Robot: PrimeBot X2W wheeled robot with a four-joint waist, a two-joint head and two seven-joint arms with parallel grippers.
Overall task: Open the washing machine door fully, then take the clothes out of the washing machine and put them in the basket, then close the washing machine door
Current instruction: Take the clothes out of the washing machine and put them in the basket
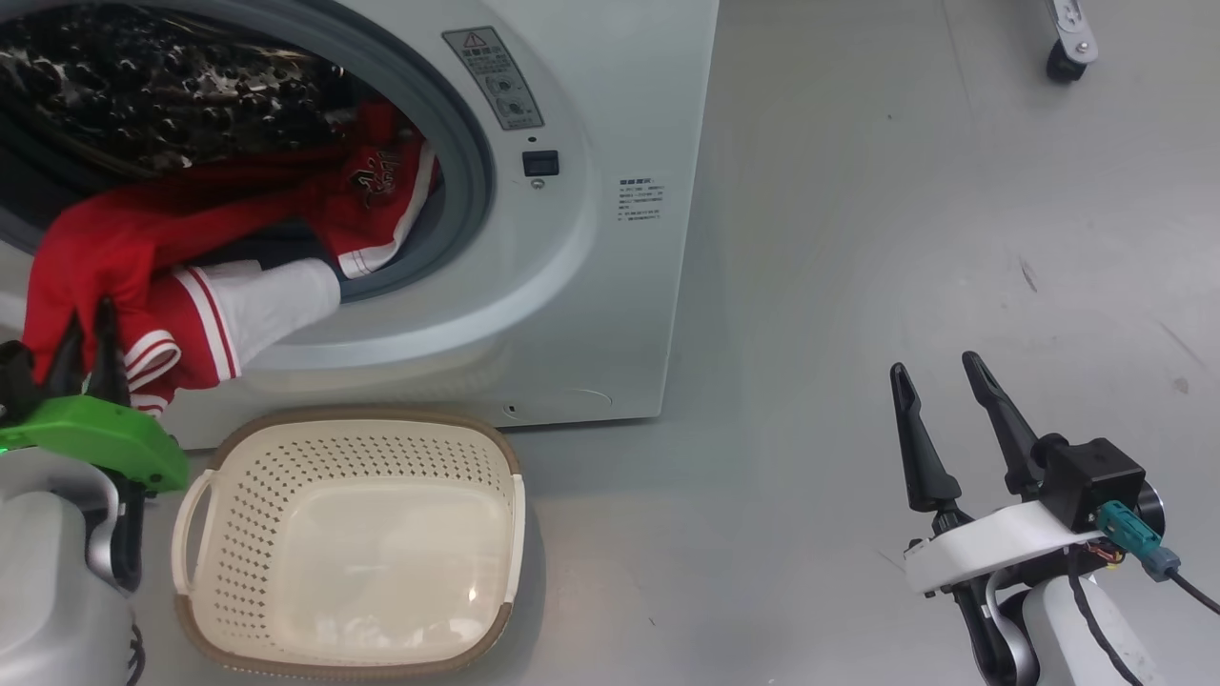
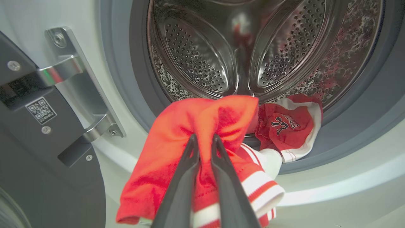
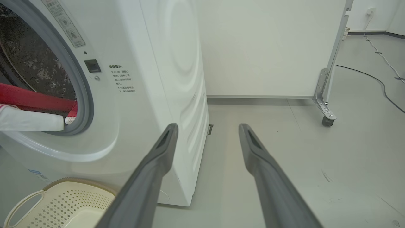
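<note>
The left gripper [image 2: 202,139] is pinched narrow on a bunched fold of the clothes [image 2: 177,133], red cloth squeezed between its two dark fingers; the left wrist view gives that grip close up, while in the head view the fingertips sit against the red at 8 o'clock. From the grip the clothes trail over the grey gasket [image 2: 364,120] into the perforated drum [image 2: 196,57], a numbered piece lying at 3 o'clock. The left wrist view adds the washing machine door [image 2: 38,177], swung open at 9 o'clock on its metal hinge [image 2: 72,66]. The head view adds the basket [image 1: 362,419] on the floor at 6 o'clock of the washing machine [image 1: 610,238], the hanging cloth near its 10 o'clock corner. The right gripper [image 1: 934,372] sits at 4 o'clock, fingers spread wide, holding nothing; its wrist view adds a wheeled frame foot [image 3: 326,114] at 3 o'clock.
</note>
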